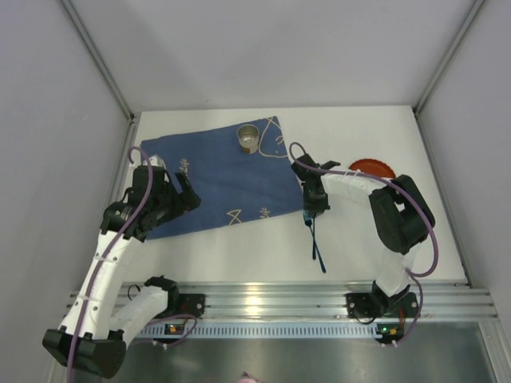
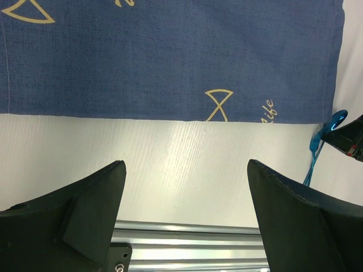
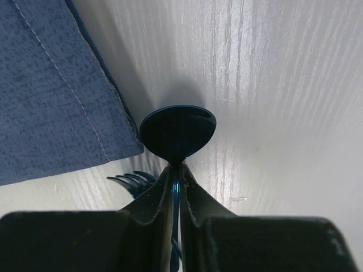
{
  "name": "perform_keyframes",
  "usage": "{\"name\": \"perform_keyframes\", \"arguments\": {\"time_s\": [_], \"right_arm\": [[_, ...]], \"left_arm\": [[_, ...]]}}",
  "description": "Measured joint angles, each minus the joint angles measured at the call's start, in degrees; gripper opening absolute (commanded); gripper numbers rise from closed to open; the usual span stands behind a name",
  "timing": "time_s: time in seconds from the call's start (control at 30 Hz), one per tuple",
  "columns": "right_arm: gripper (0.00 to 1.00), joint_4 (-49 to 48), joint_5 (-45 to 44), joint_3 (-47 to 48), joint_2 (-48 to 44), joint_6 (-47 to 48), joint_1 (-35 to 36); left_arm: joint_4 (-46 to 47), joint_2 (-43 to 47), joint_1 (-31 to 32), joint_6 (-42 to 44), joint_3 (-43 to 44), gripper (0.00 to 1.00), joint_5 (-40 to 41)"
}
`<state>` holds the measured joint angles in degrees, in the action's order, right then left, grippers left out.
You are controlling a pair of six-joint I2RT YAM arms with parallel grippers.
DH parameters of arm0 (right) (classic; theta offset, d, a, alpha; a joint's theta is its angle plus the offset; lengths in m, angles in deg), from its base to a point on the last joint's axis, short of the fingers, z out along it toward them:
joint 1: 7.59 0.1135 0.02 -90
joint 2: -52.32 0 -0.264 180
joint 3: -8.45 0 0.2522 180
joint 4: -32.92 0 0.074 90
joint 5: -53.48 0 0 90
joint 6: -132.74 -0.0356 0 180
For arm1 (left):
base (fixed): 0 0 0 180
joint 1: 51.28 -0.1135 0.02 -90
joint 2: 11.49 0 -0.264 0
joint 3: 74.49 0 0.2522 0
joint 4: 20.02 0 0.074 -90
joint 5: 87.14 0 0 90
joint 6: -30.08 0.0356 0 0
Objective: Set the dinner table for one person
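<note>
My right gripper (image 3: 175,168) is shut on the neck of a dark blue spoon (image 3: 177,130), whose bowl sticks out just over the white dinner table (image 3: 283,113). A blue fork (image 3: 130,181) shows its tines just left of the fingers. From above, the right gripper (image 1: 309,212) is by the right corner of the blue cloth (image 1: 223,179), and thin blue handles (image 1: 318,249) trail toward the near edge. My left gripper (image 1: 189,194) is open and empty over the cloth's near edge. In the left wrist view it (image 2: 186,170) is wide open above bare table.
A metal cup (image 1: 249,137) stands on the far part of the cloth. A red plate (image 1: 372,167) lies at the right, partly hidden by the right arm. An aluminium rail (image 1: 271,299) runs along the near edge. Grey walls enclose the table (image 1: 383,239).
</note>
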<state>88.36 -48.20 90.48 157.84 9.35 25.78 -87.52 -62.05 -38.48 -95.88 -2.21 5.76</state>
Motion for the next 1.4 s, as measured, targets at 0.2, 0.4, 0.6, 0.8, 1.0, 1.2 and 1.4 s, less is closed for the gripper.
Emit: {"name": "perform_keyframes", "arguments": {"time_s": [0.2, 0.4, 0.6, 0.8, 1.0, 1.2, 1.4], "right_arm": [[0.0, -1.11, -0.61, -1.27, -1.03, 0.17, 0.0], [0.0, -2.16, -4.0, -4.13, -3.65, 0.2, 0.11], [0.0, 3.08, -9.16, -5.03, -6.6, 0.42, -0.15], [0.0, 9.33, -13.77, 0.26, -12.79, 1.01, -0.15], [0.0, 12.26, -15.85, 8.02, -15.47, 1.95, -0.07], [0.0, 10.93, -9.77, 15.91, -13.31, 4.9, 2.38], [0.0, 9.9, -6.12, 40.54, 4.96, 8.26, 10.82]], "left_arm": [[0.04, -1.84, 0.0, 0.31, 0.0, 0.93, -0.02], [0.39, -2.97, 0.0, 1.33, 0.0, 0.94, -0.07], [2.62, -6.14, 0.0, 1.88, 0.0, 0.94, -0.79], [4.92, -8.98, 0.0, 2.99, 0.0, 0.94, -1.86], [5.77, -9.2, 0.0, 4.17, 0.0, 0.95, -2.01], [5.75, -9.18, 0.0, 5.68, 0.0, 0.96, -1.64], [5.73, -7.23, 0.0, 6.51, -0.04, 0.98, 0.96]]}}
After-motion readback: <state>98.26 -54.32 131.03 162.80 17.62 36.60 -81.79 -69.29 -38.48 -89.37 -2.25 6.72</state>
